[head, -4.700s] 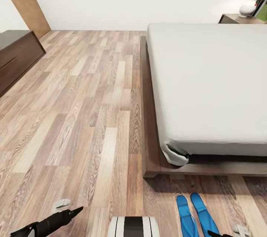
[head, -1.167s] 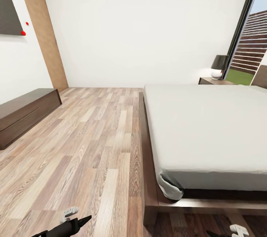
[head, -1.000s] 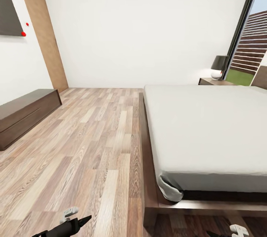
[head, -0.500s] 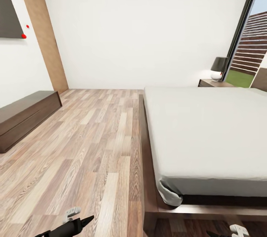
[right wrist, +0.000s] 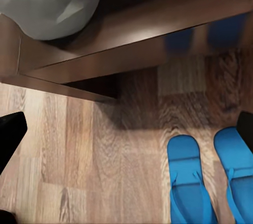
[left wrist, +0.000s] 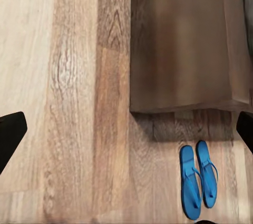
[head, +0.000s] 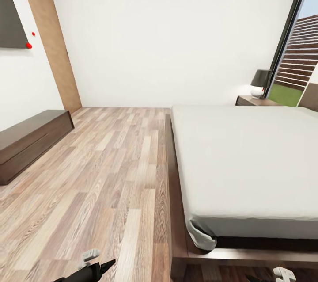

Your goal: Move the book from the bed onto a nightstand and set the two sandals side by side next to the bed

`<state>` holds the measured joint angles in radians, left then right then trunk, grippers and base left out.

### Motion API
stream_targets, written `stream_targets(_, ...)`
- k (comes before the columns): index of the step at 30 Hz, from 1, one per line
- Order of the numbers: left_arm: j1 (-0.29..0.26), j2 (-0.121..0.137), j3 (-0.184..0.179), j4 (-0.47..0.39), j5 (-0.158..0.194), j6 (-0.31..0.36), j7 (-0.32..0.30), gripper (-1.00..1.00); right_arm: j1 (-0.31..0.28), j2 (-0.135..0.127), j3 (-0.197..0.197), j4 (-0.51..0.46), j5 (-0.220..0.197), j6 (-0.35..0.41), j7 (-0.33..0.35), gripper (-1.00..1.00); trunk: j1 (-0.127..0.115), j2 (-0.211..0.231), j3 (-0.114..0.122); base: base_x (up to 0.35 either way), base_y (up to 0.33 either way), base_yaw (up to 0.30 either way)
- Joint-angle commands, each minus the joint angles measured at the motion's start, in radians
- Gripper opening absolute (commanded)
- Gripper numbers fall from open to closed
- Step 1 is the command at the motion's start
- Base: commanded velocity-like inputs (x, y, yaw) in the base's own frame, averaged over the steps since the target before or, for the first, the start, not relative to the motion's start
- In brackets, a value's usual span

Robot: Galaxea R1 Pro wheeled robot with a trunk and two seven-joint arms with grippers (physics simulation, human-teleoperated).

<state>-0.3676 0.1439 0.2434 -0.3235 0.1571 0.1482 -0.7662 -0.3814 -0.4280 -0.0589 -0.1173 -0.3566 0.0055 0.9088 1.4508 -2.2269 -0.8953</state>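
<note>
Your head camera has tilted up, so the sandals (left wrist: 198, 179) no longer appear there; your wrist cameras show them side by side on the floor (head: 110, 176), near the bed (head: 247, 158) corner. Both grippers stand released, holding nothing.
</note>
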Motion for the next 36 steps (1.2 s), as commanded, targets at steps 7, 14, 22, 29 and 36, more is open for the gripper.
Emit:
stream_targets(7, 0.0, -0.02, 0.001, 0.022, 0.008, -0.063, 0.04, 1.0, -0.001, 0.001, -0.006, 0.001, 0.004, 0.001, 0.004, 1.0, -0.027, 0.049, 0.021, 0.0, 0.0, 0.0)
stream_targets(14, 0.0, -0.034, 0.001, 0.043, 0.007, -0.12, 0.075, 1.0, -0.001, 0.001, -0.006, 0.002, 0.004, 0.001, 0.004, 1.0, -0.054, 0.098, 0.043, 0.0, 0.0, 0.0)
stream_targets(22, 0.001, -0.051, 0.0, 0.066, 0.006, -0.201, 0.149, 1.0, 0.0, 0.002, -0.006, 0.002, 0.004, 0.001, 0.002, 1.0, -0.085, 0.154, 0.068, 0.0, 0.0, 0.0)
stream_targets(29, 0.001, -0.077, -0.001, 0.1, 0.003, -0.262, 0.195, 1.0, -0.001, 0.006, -0.004, 0.003, 0.004, -0.002, -0.063, 1.0, -0.111, 0.203, 0.09, 0.0, 0.0, 0.0)
stream_targets(36, 0.001, -0.098, -0.002, 0.108, 0.002, -0.272, 0.232, 1.0, -0.001, 0.166, 0.002, 0.008, 0.013, -0.005, -0.396, 1.0, -0.138, 0.252, 0.112, 0.0, 0.0, 0.0)
